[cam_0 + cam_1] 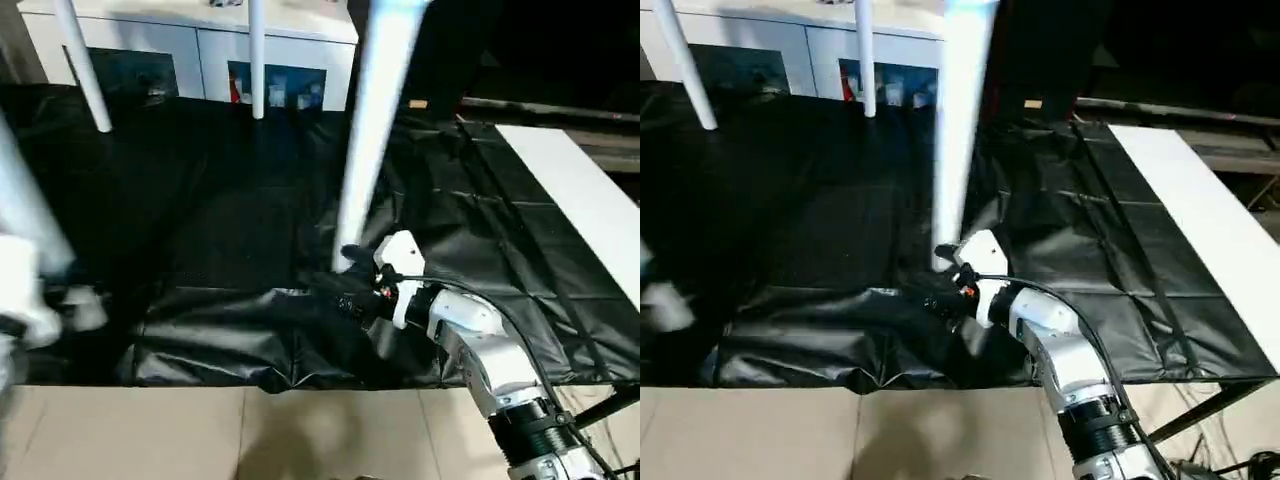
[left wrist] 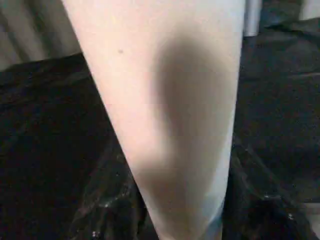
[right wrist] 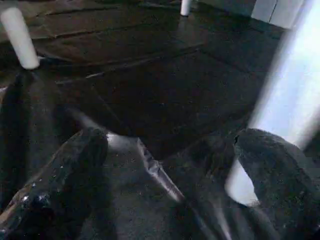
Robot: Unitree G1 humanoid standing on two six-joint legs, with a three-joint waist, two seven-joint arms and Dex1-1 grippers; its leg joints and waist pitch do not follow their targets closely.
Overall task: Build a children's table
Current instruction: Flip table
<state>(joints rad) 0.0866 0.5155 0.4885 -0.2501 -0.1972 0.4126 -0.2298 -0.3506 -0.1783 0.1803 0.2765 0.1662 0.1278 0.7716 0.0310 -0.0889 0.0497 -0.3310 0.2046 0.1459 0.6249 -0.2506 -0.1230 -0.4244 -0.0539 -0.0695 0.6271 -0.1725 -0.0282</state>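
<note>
The children's table's white tube legs come down onto the black-covered work table (image 1: pixel 200 230); its top is out of view above. Two far legs (image 1: pixel 86 70) (image 1: pixel 257 60) stand near the cabinet. A near leg (image 1: pixel 368 130) ends at the cover's folds, and my right gripper (image 1: pixel 350 280) is open beside its foot, with one black finger (image 3: pixel 272 170) beside the leg (image 3: pixel 295 85) and the other finger (image 3: pixel 65 170) well apart from it. A blurred leg (image 1: pixel 20 200) runs down the left edge, where my left arm (image 1: pixel 25 310) shows. Another stretch of leg (image 2: pixel 165 115) looms close to the left wrist camera.
A white cabinet with glass doors (image 1: pixel 200 45) stands behind the work table. A flat white panel (image 1: pixel 575 190) lies along the right side. The black cover bunches into folds (image 1: pixel 220 340) at the front edge, above the tiled floor (image 1: pixel 250 430).
</note>
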